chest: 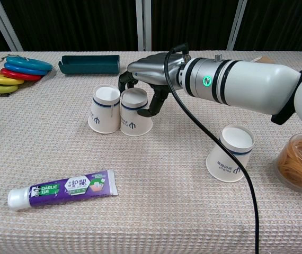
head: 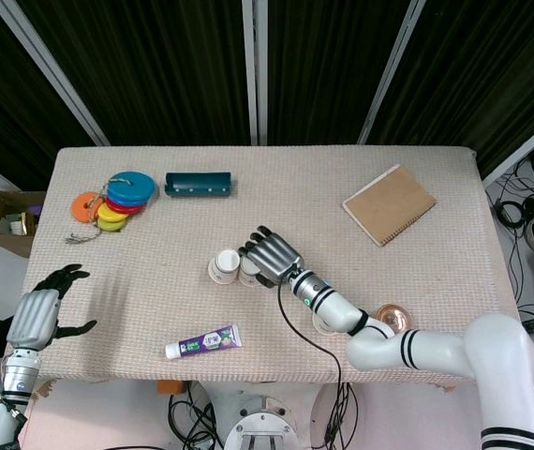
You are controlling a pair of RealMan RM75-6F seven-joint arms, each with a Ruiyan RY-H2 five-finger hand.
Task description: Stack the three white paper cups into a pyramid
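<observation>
Seen from above and from chest height: a wide counter [head: 155, 244] under a woven beige cloth. Near its middle, the right robot hand [chest: 143, 87] curled around an upturned white paper cup [chest: 135, 112], fingers on its rim and sides, pressing it against a second upturned cup [chest: 103, 109] just to the left, the two touching and the left one leaning slightly. Well apart to the right, nearer the front edge, the third cup [chest: 230, 153], also upturned, beside a clear tub of rubber bands [chest: 299, 168]. At the far left edge, the left robot hand [head: 37, 314], fingers spread, holding nothing. Elsewhere: a brown notebook [head: 389, 203], a teal tray [head: 197, 184], a stack of coloured discs [head: 117, 199] and, smallest, a toothpaste tube [chest: 63, 189] lying at the front. Judged as forming the base pair. For a good result: both base cups standing flat and upright, side by side with bottoms level; fingers released straight outward to avoid dragging the cup; then the third cup centred across both bottoms.
</observation>
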